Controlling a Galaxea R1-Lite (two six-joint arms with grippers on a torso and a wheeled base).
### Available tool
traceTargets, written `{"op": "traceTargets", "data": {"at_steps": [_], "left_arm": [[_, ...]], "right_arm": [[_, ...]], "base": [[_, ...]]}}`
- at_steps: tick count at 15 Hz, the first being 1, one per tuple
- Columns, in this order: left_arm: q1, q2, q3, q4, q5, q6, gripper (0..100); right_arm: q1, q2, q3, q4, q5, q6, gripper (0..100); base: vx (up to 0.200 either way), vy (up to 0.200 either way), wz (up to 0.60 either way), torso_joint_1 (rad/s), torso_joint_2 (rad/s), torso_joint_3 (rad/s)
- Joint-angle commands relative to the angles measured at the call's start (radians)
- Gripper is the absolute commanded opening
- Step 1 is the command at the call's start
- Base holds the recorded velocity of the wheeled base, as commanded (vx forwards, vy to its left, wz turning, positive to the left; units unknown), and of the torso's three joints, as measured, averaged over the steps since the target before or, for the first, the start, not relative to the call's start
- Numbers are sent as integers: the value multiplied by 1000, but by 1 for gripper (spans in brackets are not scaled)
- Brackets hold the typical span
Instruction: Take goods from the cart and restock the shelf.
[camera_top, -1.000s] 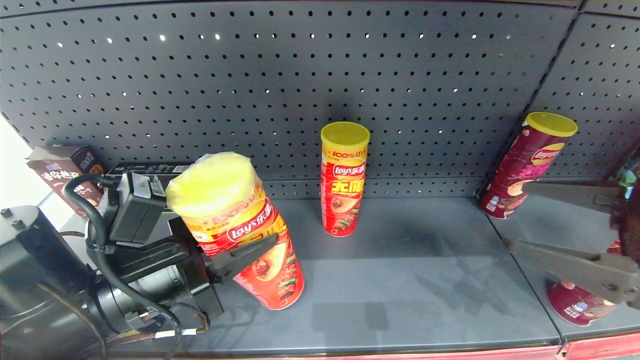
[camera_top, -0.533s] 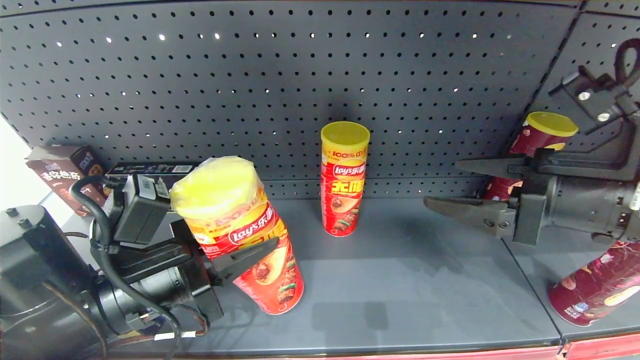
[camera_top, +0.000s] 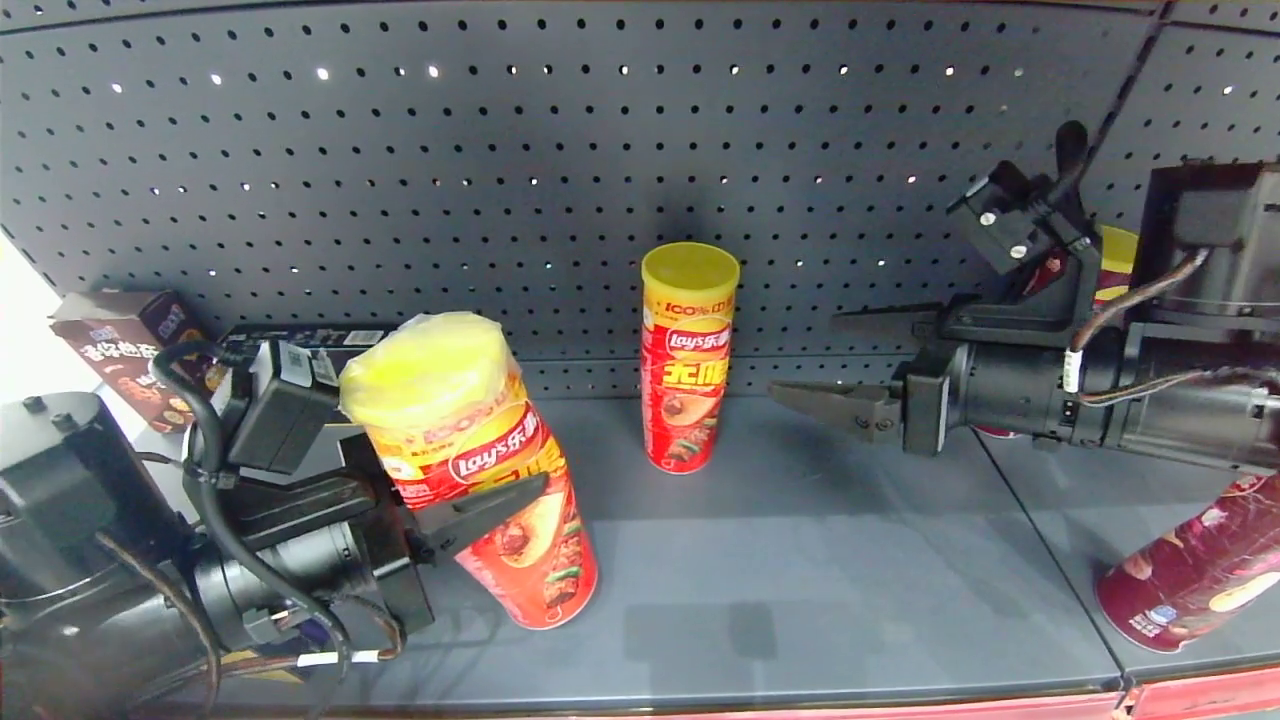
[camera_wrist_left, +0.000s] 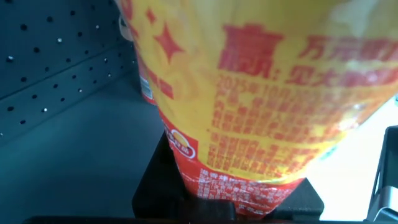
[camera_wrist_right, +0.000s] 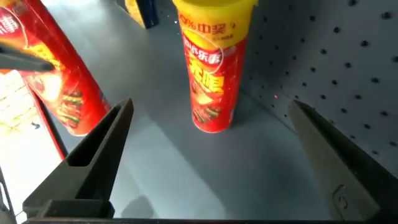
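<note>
A red chip can with a yellow lid (camera_top: 470, 460) is tilted at the shelf's front left, with my left gripper (camera_top: 470, 490) shut on its middle. Its base is at or just above the shelf floor (camera_top: 800, 580). In the left wrist view the can (camera_wrist_left: 267, 93) is very close. A second, matching can (camera_top: 688, 360) stands upright near the pegboard back. My right gripper (camera_top: 805, 355) hangs open just right of that can, level with its lower half. The right wrist view has the upright can (camera_wrist_right: 212, 68) ahead of the open gripper (camera_wrist_right: 211, 106) and the held can (camera_wrist_right: 53, 68) farther off.
A maroon can (camera_top: 1190, 575) leans at the front right, and another (camera_top: 1110, 265) is partly hidden behind the right arm. A brown box (camera_top: 120, 340) and a flat dark box (camera_top: 300, 335) sit at the back left. The shelf's red front edge (camera_top: 900, 708) runs along the bottom.
My right arm has swung in from the far right and turned toward the upright red can, still open. The left gripper and its can have shifted slightly left.
</note>
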Motion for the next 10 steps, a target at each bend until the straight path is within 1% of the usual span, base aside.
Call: {"op": "traceTargets", "data": {"at_steps": [1,2,5,6,8,10], "left_arm": [[30,-2,-26,22,-15,1,0],[30,-1,-31,22,-15,1,0],[30,1,-47,22,-15,1,0],[32,7,-52,19,-15,1,0],[32,22,-69,18,-17,1,0],[32,35,-83,15,-17,1,0]], "right_arm": [[-17,88,-26,-32,13,-5,100],[-30,112,-37,-52,33,-8,100],[-48,197,-63,-182,180,-30,100],[-48,221,-63,-216,205,-31,100],[-50,263,-68,-258,217,-39,100],[-51,296,-103,-262,219,-42,100]], "base": [[0,0,0,0,0,0],[0,0,0,0,0,0],[0,0,0,0,0,0],[0,0,0,0,0,0],[0,0,0,0,0,0],[0,0,0,0,0,0]]}}
